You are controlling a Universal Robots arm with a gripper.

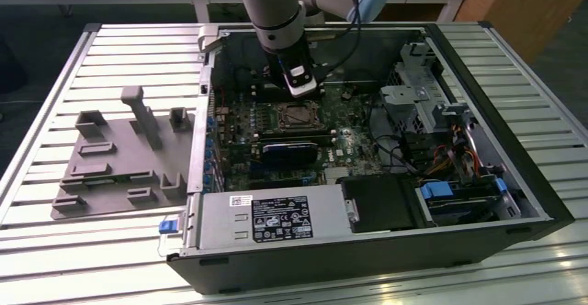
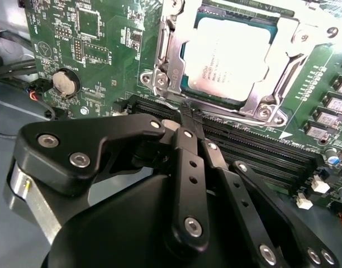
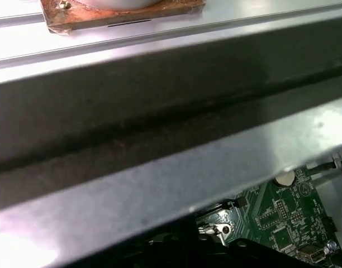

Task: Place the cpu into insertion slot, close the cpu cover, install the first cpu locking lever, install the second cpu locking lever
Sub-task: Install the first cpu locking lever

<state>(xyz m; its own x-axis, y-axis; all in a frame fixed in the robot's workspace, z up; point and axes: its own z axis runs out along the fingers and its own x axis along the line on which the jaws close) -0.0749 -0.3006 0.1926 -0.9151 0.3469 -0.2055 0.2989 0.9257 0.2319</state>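
— One arm (image 1: 275, 16) reaches into the open computer case (image 1: 386, 257) at the upper centre of the exterior view, above the insertion slot (image 1: 296, 116).
— And the second wrist view?
— The cpu (image 2: 229, 56) sits in the slot, the cpu cover (image 2: 165, 50) framing it. The gripper (image 2: 190, 114) is pinched narrow, just beside the memory slots (image 2: 260, 151).
— First wrist view?
— Case wall (image 3: 160, 111), and a motherboard (image 3: 277, 218) corner.

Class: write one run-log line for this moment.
silver-grey square cpu: seated | thin silver frame cover: down over it | black gripper: shut, near cover's edge
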